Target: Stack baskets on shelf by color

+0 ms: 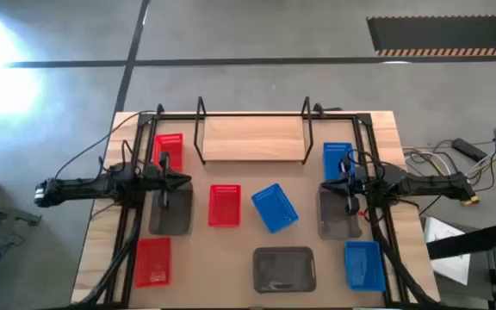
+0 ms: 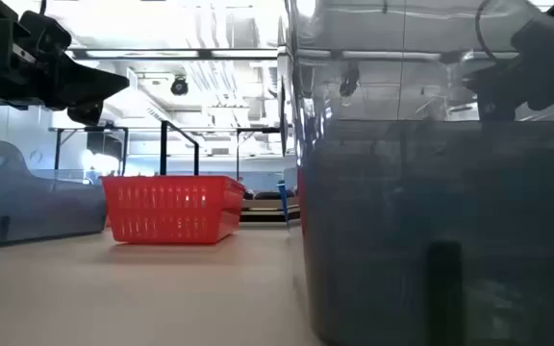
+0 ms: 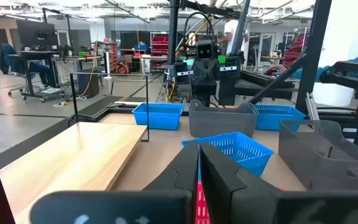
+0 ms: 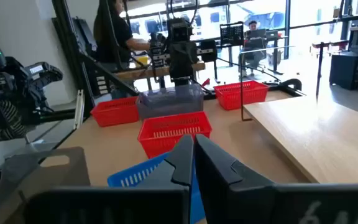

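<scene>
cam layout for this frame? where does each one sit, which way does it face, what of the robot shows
High: above the table, straight down; both arms, left gripper and right gripper, jaws shut, flanking the empty shelf.
Low: at tabletop height, looking level; a grey basket fills its right half, arm parts at the top corners.
Left wrist: looks across the table past its own shut fingers at the right arm.
Right wrist: mirror of that, fingers shut.
Shared: the tilted blue basket also shows in the left wrist view; the middle red basket shows in the right wrist and low views.
</scene>
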